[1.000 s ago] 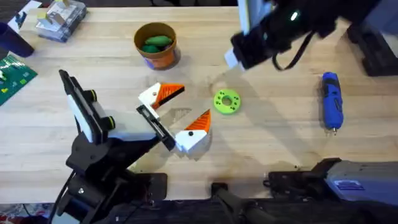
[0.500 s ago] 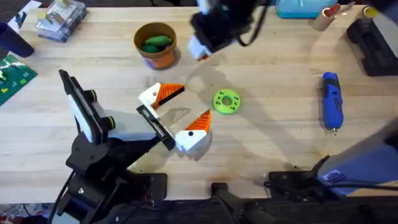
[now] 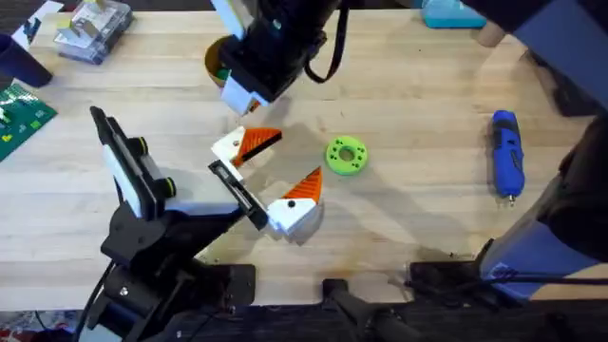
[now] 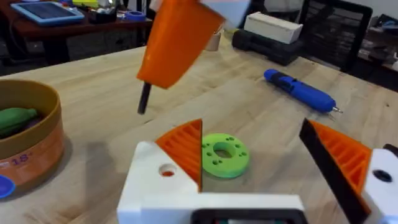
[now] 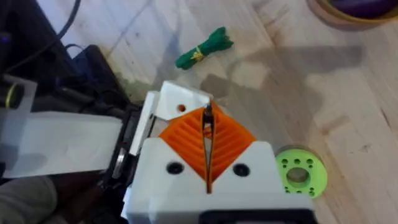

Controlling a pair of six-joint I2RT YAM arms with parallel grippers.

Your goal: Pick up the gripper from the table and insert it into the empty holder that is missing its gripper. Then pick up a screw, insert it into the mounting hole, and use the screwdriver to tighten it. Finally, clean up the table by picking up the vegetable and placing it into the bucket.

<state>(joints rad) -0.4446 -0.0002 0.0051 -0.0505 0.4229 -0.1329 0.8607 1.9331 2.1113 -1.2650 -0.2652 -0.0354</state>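
Observation:
The gripper (image 3: 245, 144), a white block with a long orange tip, sits against the far end of the holder (image 3: 237, 195), the black bar on my left arm. Its mounting hole (image 4: 166, 169) faces up. A bulkier finger (image 3: 296, 201) sits at the bar's other end, so my left gripper (image 3: 297, 155) stands open. My right gripper (image 3: 239, 95) hangs just above the gripper (image 5: 180, 102), shut on a thin dark screw (image 5: 208, 118) that pokes out below the pads (image 4: 144, 99). The screwdriver (image 3: 504, 155) lies far right. A green vegetable (image 4: 13, 118) lies in the bucket (image 4: 31, 155).
A green disc with holes (image 3: 346, 155) lies just right of the two fingers. In the right wrist view a green bundle tied with a yellow band (image 5: 204, 48) lies on the table. A circuit board (image 3: 19, 114) and a clear box (image 3: 93, 28) sit at the far left.
My right arm has swept left across the far side of the table, from the upper right to over the bucket and the gripper. The left arm and everything on the table stayed put.

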